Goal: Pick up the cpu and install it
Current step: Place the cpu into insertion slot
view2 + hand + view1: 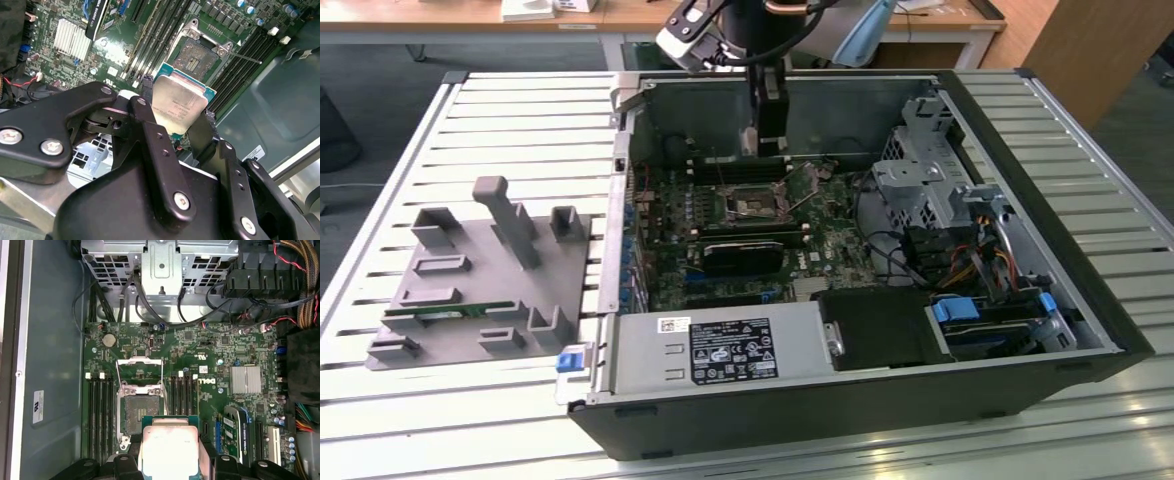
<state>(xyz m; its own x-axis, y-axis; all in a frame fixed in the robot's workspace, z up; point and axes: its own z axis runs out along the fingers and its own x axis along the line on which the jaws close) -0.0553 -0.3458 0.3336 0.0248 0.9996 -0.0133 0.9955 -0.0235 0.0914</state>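
Gripper (174, 129): gripping the cpu (178, 102) by two opposite edges.
Cpu: hovering close to the open socket (137, 412), toward the motherboard (200, 350)'s case-wall edge.

Workshop-like lab: slatted metal workbench (520, 120), opened computer tower (854, 405).

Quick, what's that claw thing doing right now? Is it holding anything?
Gripper: closed, holding the cpu over the motherboard.
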